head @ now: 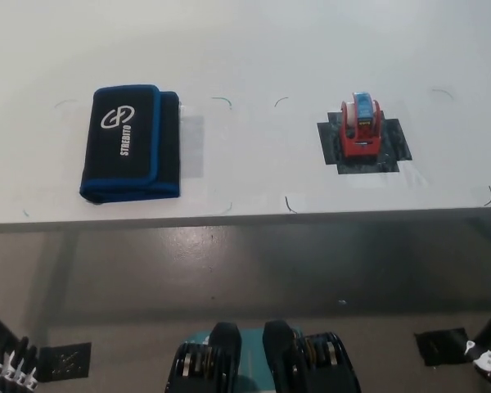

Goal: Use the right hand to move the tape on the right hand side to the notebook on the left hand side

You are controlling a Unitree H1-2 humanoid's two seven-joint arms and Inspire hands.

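Nothing of the task looks done yet. The tape (361, 124) sits on a dark patch (397, 141) at the right of the bench (254, 49), well apart from the notebook (131, 143) at the left. The right hand (484, 360) hangs low at the near right edge, below the bench, holding nothing; its fingers I cannot make out. The left hand (12, 368) rests at the near left corner, and whether it is open I cannot tell. Bare bench lies between tape and notebook; nothing blocks the way.

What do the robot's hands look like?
Only bits show. The left hand at the bottom-left corner has white, ridged fingers on a thin black arm. The right hand at the bottom-right corner is black with a small white patch.
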